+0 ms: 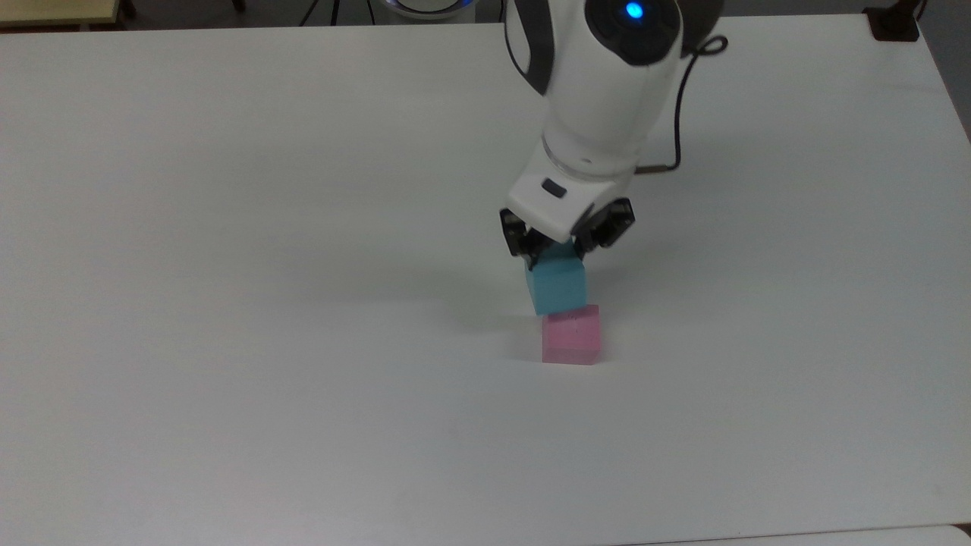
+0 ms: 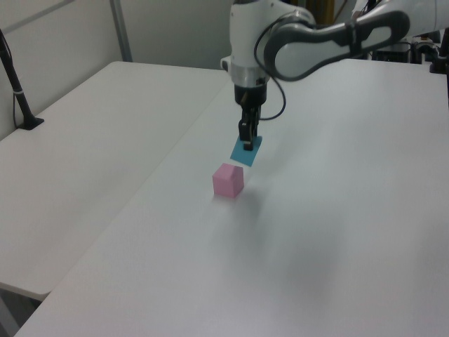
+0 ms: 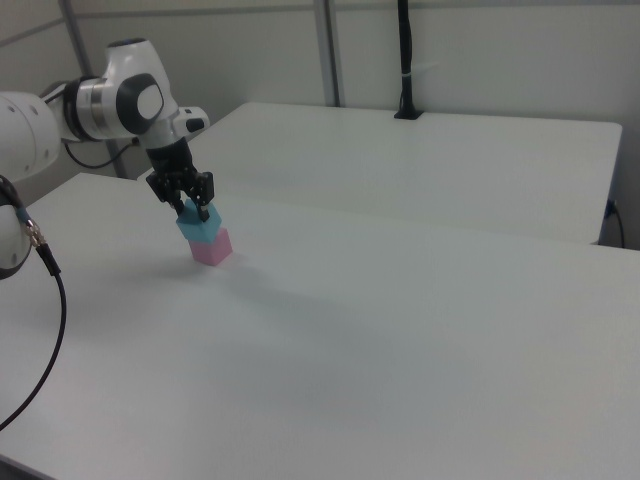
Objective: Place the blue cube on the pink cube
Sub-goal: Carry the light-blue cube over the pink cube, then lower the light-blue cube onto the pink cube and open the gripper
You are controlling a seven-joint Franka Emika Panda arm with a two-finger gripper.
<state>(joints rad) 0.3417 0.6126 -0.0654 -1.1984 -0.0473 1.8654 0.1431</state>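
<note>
Top view: blue cube (image 1: 557,283) carried clear of the table (image 1: 227,303), hung just behind and partly overlapping the pink cube (image 1: 571,336) — prob. kept high so its underside clears the pink top before set-down. Slightly skewed vs pink cube's edges; likely needs a small twist or will land off-square. Gripper (image 1: 565,244) clamped on blue cube's upper part, fingers pinching opposite faces, lower part of cube left free below the tips. Pink cube flat on table, untouched, well inside the table edges.

Left view: blue cube (image 2: 246,151) seen as a tilted diamond, up and to the right of pink cube (image 2: 228,180), a gap between them; not yet over the pink top, judging by the offset. Gripper (image 2: 247,137) pointing straight down, closed on blue cube, nothing else touched.

Right view: blue cube (image 3: 197,228) appears directly above pink cube (image 3: 212,248), nearly stacked; contact or not — can't tell here. Gripper (image 3: 190,200) gripping blue cube from above, arm reaching in from the right view's left. Est.: transport near done, final align + lower + release left.
</note>
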